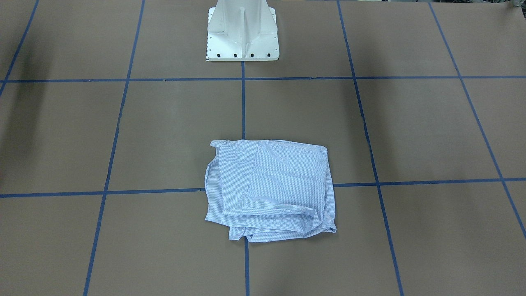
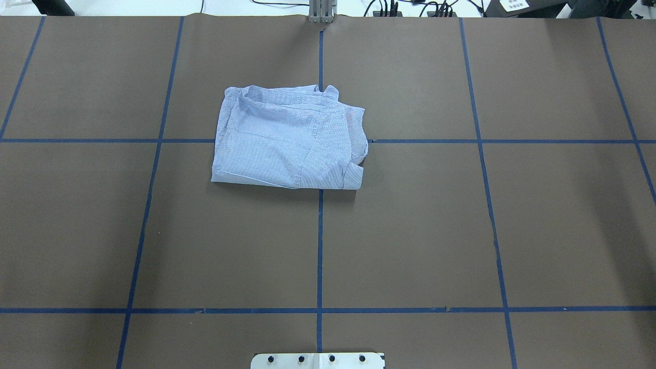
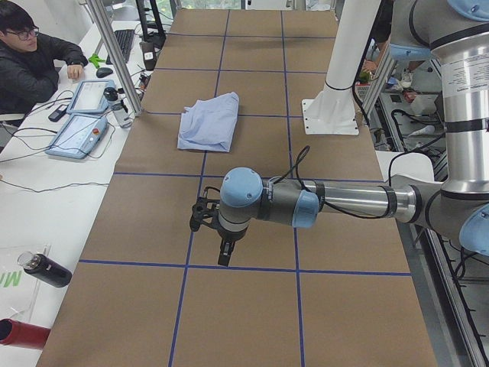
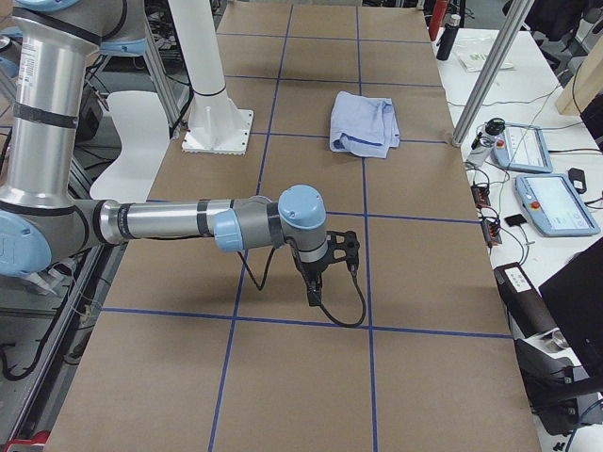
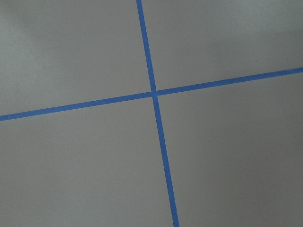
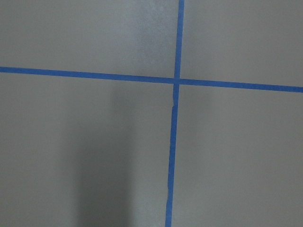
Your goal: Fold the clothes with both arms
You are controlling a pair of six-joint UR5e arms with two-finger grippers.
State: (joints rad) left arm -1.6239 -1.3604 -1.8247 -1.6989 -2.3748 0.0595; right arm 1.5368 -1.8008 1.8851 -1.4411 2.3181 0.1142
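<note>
Folded blue-striped shirt (image 2: 287, 141) sits at 11 o'clock of desk (image 2: 461, 230) centre in overhead view, probably light, limp and prone to layer slip, so pinch all layers at its 5 and 7 o'clock corners; left tool (image 3: 226, 256) and right tool (image 4: 311, 292) are well away, and whether they are open or closed cannot be told.

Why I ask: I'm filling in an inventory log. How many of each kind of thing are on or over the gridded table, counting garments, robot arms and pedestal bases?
Striped shirt: 1
Robot arms: 2 (left arm, right arm)
White pedestal base: 1
Total: 4
</note>
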